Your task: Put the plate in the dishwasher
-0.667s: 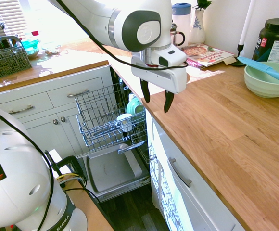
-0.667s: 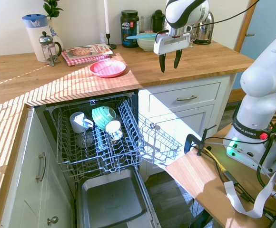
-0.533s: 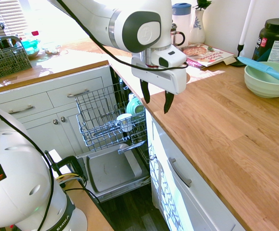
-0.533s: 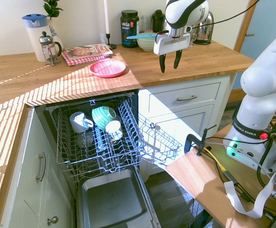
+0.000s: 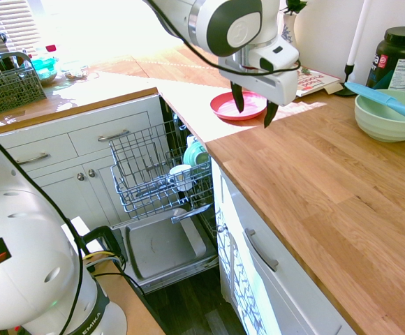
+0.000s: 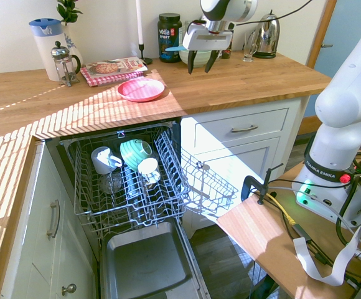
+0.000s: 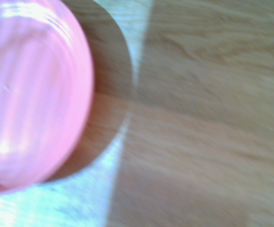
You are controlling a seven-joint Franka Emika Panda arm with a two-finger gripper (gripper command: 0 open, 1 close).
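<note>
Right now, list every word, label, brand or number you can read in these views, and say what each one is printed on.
"vega SPORT": on the dark round tub with a black lid at the back of the wooden counter.
"Nutrition Facts": on that tub's white side label; the lines under it are too small to read.
"EMIKA": on the white arm's base collar.
Magazine cover beside the pink-red plastic plate: print too small to read.
</note>
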